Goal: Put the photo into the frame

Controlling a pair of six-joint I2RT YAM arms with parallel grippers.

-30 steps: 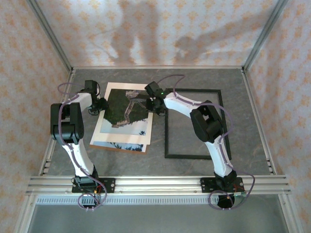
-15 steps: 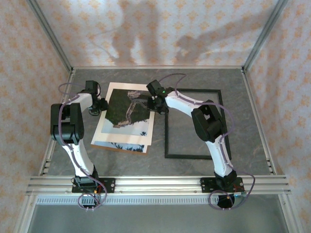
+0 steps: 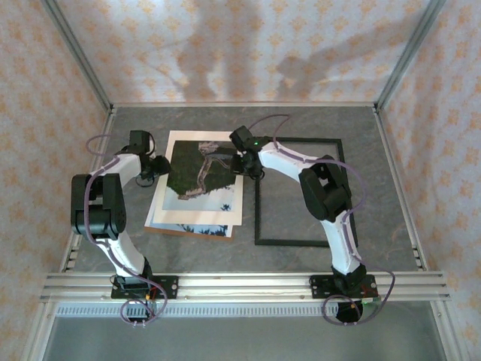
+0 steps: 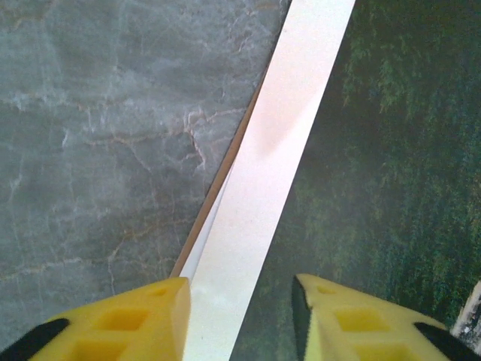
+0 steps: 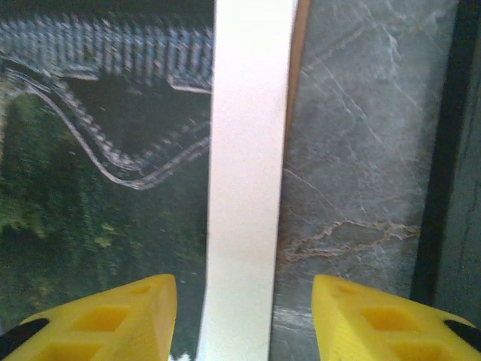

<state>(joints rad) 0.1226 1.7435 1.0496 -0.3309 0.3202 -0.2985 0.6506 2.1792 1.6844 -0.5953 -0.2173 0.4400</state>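
The photo point(image 3: 201, 177), a dark green hill with a winding wall inside a white border, lies flat on the left half of the table. The thin black frame point(image 3: 257, 214) lies just to its right, with table showing inside it. My left gripper point(image 3: 160, 167) is at the photo's left edge. In the left wrist view this gripper point(image 4: 240, 320) is open, its yellow fingers point(image 4: 128, 320) straddling the white border point(image 4: 282, 143). My right gripper point(image 3: 246, 161) is at the photo's right edge, open point(image 5: 244, 316) over that border point(image 5: 244, 188), with the frame's bar point(image 5: 445, 143) to its right.
A brown backing board point(image 3: 188, 232) lies under the photo, its thin edge showing point(image 4: 216, 192) point(image 5: 299, 68). A second bluish print point(image 3: 188, 225) peeks out below the photo. The grey marbled table point(image 3: 316, 135) is ringed by patterned walls and a metal rail point(image 3: 240, 284) in front.
The photo has slid right toward the frame. The right gripper moved right with its edge, and the left arm's elbow swung out to the left.
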